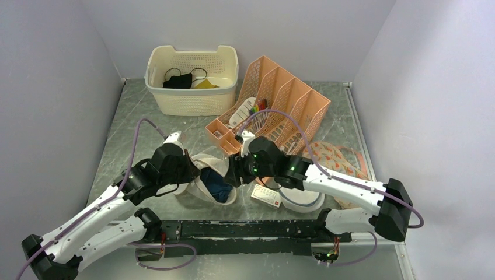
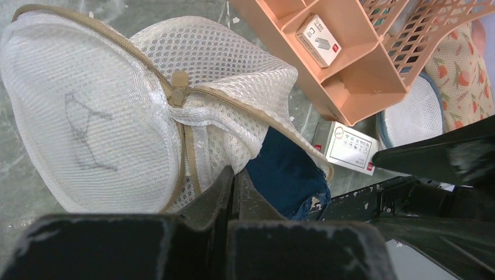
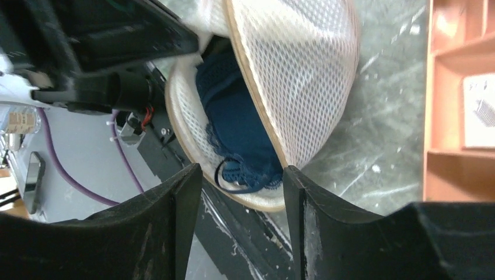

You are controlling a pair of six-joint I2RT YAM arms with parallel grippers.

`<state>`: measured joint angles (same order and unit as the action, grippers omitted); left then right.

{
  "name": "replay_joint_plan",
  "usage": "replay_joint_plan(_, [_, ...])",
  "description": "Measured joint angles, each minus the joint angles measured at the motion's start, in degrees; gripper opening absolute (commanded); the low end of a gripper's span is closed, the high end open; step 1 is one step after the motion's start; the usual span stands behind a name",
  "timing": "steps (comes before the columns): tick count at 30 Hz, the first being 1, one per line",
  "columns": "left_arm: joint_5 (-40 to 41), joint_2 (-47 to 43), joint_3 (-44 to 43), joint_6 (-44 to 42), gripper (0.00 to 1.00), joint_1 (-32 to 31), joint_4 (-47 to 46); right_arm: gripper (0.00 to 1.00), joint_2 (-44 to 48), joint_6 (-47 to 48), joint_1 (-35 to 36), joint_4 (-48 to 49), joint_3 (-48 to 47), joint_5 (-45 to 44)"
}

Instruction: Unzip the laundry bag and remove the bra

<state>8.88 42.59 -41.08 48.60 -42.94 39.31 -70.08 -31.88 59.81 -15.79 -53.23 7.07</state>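
The laundry bag (image 1: 204, 169), white mesh with a tan zipper rim, lies unzipped and gaping between the two arms. The navy bra (image 1: 217, 189) shows inside its opening. My left gripper (image 1: 188, 170) is shut, pinching the bag's mesh wall (image 2: 87, 116) just below the zipper pull (image 2: 179, 81); the bra (image 2: 289, 175) lies right beside its fingertips (image 2: 225, 184). My right gripper (image 1: 234, 173) is open at the bag's mouth. In the right wrist view its fingers (image 3: 187, 198) straddle the bag's rim (image 3: 257, 201), with the bra (image 3: 239, 134) and one thin strap just ahead of them.
A cream basket (image 1: 192, 99) holding a black mask-like cloth (image 1: 178, 80) stands at the back. An orange file organizer (image 1: 280, 99) stands behind the right gripper. A small white box (image 1: 267, 196), a grey-blue-rimmed mesh disc (image 1: 303, 201) and a patterned pouch (image 1: 338, 157) lie under the right arm.
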Motion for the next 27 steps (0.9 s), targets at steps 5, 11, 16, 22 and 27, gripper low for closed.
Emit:
replay_joint_plan(5, [-0.1,0.1,0.1,0.3,0.07,0.0,0.0,0.38,-0.3,-4.1,0.2,2.3,5.9,1.9])
replay_joint_plan(11, [-0.5,0.1,0.1,0.3,0.07,0.0,0.2,0.44,-1.0,-6.4,1.6,3.2,8.0,2.6])
replay_joint_plan(16, [-1.7,0.2,0.1,0.3,0.07,0.0,0.2,0.44,-1.5,-8.5,1.8,7.3,10.9,2.6])
replay_joint_plan(22, [-2.1,0.4,0.1,0.3,0.07,0.0,0.3,0.39,-4.5,-10.7,2.0,11.6,12.4,2.6])
replay_joint_plan(27, [-2.5,0.4,0.2,0.3,0.07,0.0,0.5,0.13,-5.3,-12.0,2.2,15.0,13.2,2.8])
